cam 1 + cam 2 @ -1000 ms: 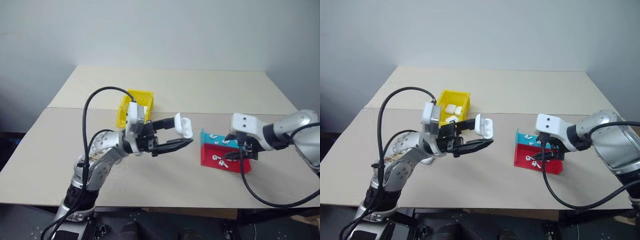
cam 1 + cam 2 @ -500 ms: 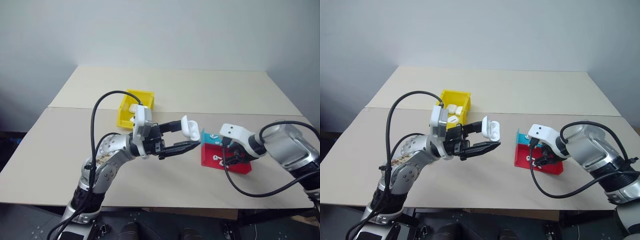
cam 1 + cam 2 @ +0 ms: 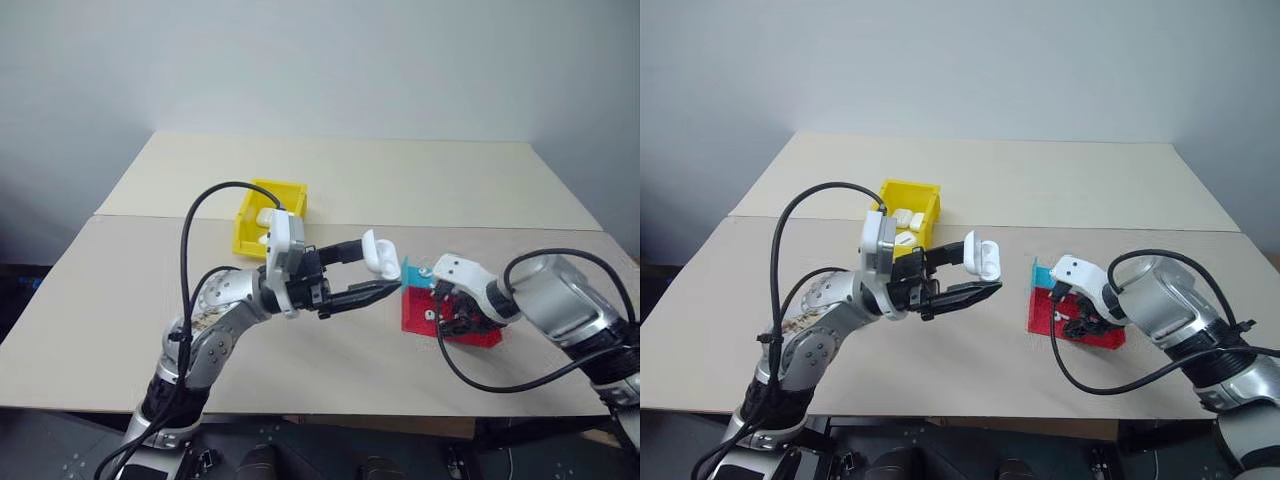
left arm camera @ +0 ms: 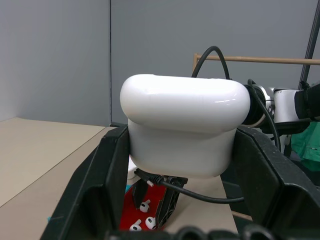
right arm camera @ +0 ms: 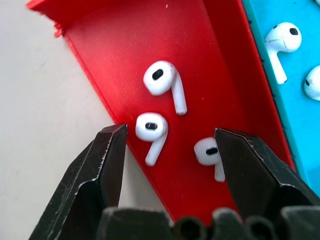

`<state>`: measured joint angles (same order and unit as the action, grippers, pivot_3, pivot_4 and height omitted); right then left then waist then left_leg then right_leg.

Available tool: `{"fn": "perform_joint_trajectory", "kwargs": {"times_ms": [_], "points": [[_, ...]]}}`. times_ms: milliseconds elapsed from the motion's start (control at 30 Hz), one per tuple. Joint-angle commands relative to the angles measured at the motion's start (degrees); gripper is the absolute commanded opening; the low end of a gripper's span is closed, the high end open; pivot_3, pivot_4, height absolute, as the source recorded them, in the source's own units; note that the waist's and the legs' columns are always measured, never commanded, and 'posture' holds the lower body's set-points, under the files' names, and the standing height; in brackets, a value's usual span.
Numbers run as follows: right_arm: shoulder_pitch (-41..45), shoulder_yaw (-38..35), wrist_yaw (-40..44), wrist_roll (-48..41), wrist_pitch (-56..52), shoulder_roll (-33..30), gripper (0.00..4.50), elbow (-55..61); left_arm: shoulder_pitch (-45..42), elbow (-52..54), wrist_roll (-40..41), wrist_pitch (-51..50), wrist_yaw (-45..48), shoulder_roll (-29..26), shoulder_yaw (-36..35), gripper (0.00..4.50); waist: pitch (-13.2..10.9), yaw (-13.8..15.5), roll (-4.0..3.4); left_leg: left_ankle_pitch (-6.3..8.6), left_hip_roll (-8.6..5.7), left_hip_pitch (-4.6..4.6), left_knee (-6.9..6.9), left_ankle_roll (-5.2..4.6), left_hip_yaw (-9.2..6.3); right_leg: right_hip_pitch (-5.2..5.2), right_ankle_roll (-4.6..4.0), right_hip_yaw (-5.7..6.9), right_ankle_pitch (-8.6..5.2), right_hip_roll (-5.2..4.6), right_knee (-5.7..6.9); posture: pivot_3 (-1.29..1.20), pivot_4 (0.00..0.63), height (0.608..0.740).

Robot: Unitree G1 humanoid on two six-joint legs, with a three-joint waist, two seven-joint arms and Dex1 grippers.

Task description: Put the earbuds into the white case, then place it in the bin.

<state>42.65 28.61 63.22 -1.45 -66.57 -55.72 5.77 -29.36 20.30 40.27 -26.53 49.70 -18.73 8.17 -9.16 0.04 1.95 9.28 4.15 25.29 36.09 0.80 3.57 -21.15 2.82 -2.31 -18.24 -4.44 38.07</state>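
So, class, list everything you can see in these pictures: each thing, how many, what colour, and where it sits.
table: one, beige, under everything.
bin: one, yellow, far side of the table toward the left, with several white cases inside.
tray: one, red and teal halves, on the table toward the right.
earbuds: white; three in the red half, at least two in the teal half.
white case: one, lid open, held in the air between bin and tray.
left gripper: black fingers, shut on the white case.
right gripper: black fingers, open, just above the earbuds in the red half.
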Motion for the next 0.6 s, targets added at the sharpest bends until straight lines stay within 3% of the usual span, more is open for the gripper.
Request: {"fn": "perform_joint_trajectory", "kwargs": {"times_ms": [33,300,400,600], "points": [[0.0,-0.4,-0.8,-0.5,-0.1,0.3,3.29,-0.1,0.1,2.7,-0.1,-0.1,-0.4,-0.3,-0.2,2.78,0.0,0.0,0.00,0.00,0.00,0.00,0.00,0.00,0.00,0.00,0.00,0.00,0.00,0.00,0.00,0.00,0.150,0.740],[-0.3,0.3,-0.7,-0.5,0.6,0.9,3.29,-1.2,0.4,3.5,0.2,-0.1,-0.5,-1.1,-0.3,2.78,0.0,0.0,0.00,0.00,0.00,0.00,0.01,0.00,-0.01,0.02,0.00,0.01,0.00,0.00,0.00,0.00,0.150,0.740],[-0.4,0.6,-0.2,-0.7,0.6,0.6,2.71,-1.2,0.4,3.8,0.2,-0.3,-0.8,-1.1,-0.2,2.78,0.0,0.0,0.00,0.00,0.00,-0.01,0.01,0.00,-0.01,0.02,0.00,0.02,0.00,0.00,0.00,0.00,0.150,0.740],[-0.4,0.9,0.3,-1.0,-0.2,0.6,0.68,-1.2,0.6,3.9,0.3,-0.2,-0.8,-1.3,-0.4,2.78,0.0,0.0,0.00,0.00,0.00,-0.01,0.01,0.00,-0.02,0.02,0.00,0.02,0.00,0.00,0.00,0.00,0.150,0.740]]}}
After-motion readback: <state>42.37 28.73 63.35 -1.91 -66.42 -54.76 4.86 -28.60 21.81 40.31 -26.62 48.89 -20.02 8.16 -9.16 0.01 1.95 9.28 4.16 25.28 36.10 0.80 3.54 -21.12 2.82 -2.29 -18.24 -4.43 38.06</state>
